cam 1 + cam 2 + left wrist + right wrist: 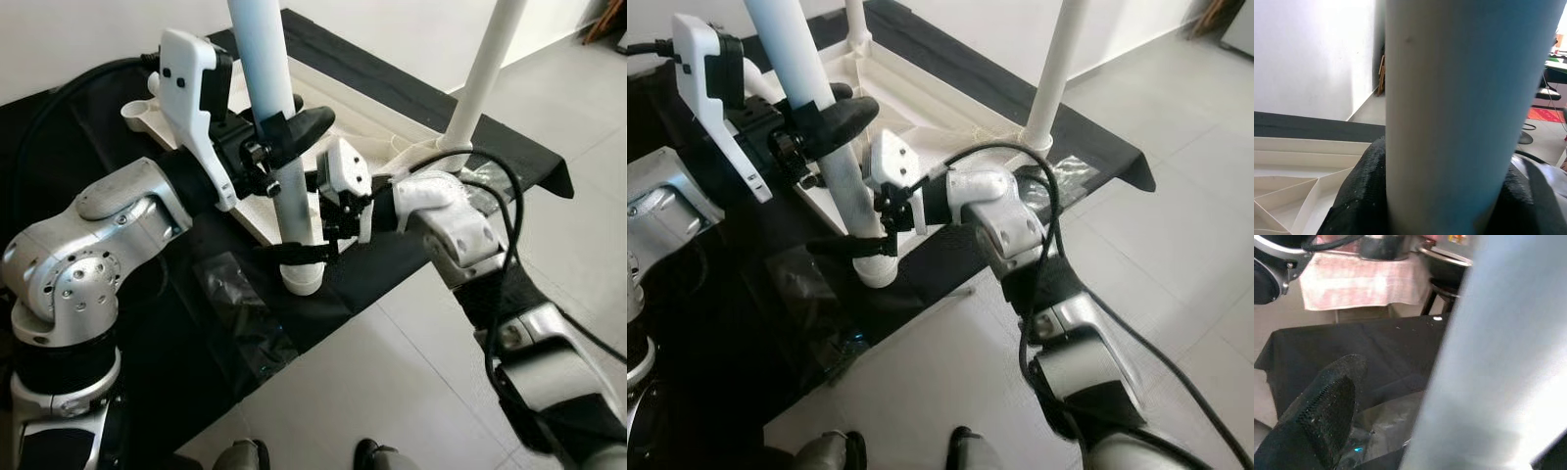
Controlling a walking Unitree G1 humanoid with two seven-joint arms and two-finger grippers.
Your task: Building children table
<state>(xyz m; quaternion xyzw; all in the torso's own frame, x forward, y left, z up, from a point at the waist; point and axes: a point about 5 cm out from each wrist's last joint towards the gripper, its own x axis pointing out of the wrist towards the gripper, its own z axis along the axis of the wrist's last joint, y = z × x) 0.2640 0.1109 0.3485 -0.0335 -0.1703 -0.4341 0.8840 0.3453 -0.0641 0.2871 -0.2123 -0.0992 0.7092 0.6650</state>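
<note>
Both grippers are around the same white table leg point(279, 147), which stands upright with its foot in the corner socket of the upturned white tabletop point(921, 83). Left gripper point(284, 132) pinches the leg higher up, one black finger curling round its far side and the other pressed to the near side. Right gripper point(299, 253) is open around it low down, just above the socket, its black fingers point(1317, 421) on either side of the tube. Beyond the right gripper a second white leg point(485, 73) stands in the next corner. Beneath the tabletop lies a black cloth point(382, 98) over a table on the pale tiled floor point(411, 372). Near the lower gripper, a crumpled clear plastic bag point(230, 304) rests on the cloth.
</note>
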